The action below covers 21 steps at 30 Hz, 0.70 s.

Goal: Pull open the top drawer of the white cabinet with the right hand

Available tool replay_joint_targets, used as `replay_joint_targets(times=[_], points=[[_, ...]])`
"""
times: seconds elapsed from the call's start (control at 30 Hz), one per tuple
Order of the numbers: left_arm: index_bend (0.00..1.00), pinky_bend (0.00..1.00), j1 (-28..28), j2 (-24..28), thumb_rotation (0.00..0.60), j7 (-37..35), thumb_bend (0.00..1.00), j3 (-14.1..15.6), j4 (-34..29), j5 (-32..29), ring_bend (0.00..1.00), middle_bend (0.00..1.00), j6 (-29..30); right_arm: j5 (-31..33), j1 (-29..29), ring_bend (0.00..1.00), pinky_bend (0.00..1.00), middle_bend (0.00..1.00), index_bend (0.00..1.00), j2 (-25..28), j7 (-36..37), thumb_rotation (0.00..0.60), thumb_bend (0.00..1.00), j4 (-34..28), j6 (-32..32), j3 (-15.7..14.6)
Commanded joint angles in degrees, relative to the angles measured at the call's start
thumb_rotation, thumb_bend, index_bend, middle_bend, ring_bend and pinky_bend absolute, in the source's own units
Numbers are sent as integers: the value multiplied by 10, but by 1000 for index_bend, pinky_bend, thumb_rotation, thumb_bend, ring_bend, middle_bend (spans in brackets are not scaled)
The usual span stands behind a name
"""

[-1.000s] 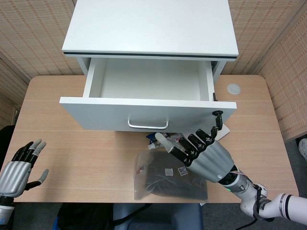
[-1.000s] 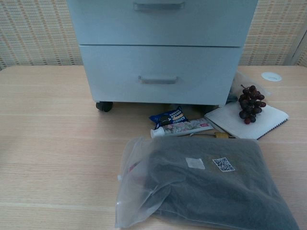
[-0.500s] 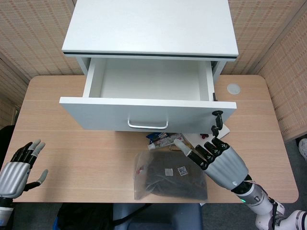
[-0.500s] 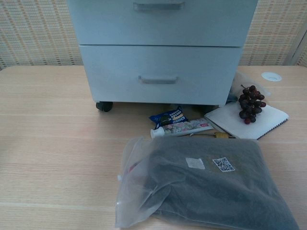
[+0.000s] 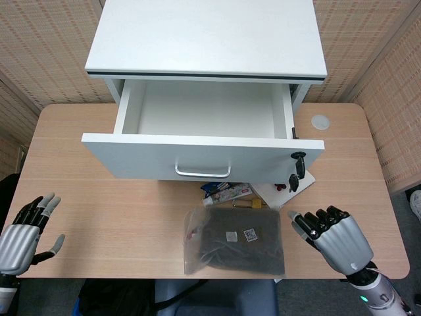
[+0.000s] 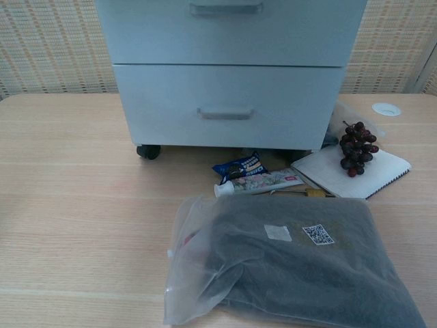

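Looking from the head view, the top drawer [image 5: 197,125] of the cabinet [image 5: 207,36] sits pulled far out, and nothing shows inside. It looks stiff and hard, likely sliding easily; the best place to grab is the handle [image 5: 202,172] on its front. The right hand [image 5: 332,237] hangs high over the surface [image 5: 99,204], fingers [image 5: 309,224] curled, holding nothing. The left hand [image 5: 23,234] is spread. From the chest view, no hands show; a clear bag [image 6: 293,273] holds something dark, and grapes [image 6: 355,149] rest on a notebook [image 6: 351,171].
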Motion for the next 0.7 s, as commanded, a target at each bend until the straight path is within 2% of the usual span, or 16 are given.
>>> replay_joint_targets(times=[0.03, 0.17, 0.3, 0.47, 0.63, 0.7], points=[[57, 114, 2, -1, 600, 1, 376, 0, 3, 1, 29, 0, 3, 35, -32, 869, 1000, 854, 516, 5, 11, 600, 293, 23, 9, -16], [57, 114, 5, -6, 600, 8, 376, 0, 8, 2, 29, 0, 9, 94, -67, 819, 975, 812, 516, 3, 32, 600, 303, 45, 6, -27], [57, 114, 9, -13, 600, 14, 376, -1, 14, 3, 29, 0, 17, 146, -94, 751, 864, 755, 516, 5, 60, 600, 314, 63, -7, -37], [57, 115, 14, -22, 600, 22, 376, 0, 21, 3, 29, 0, 22, 205, -114, 592, 689, 620, 504, 16, 99, 600, 322, 73, -42, -46], [57, 114, 21, -33, 600, 28, 375, 3, 29, -2, 29, 0, 27, 245, -125, 401, 464, 450, 361, 29, 160, 600, 325, 91, -92, -63], [57, 114, 24, -35, 600, 31, 376, 3, 31, -2, 29, 0, 29, 255, -130, 367, 426, 408, 323, 27, 178, 600, 325, 104, -100, -63]])
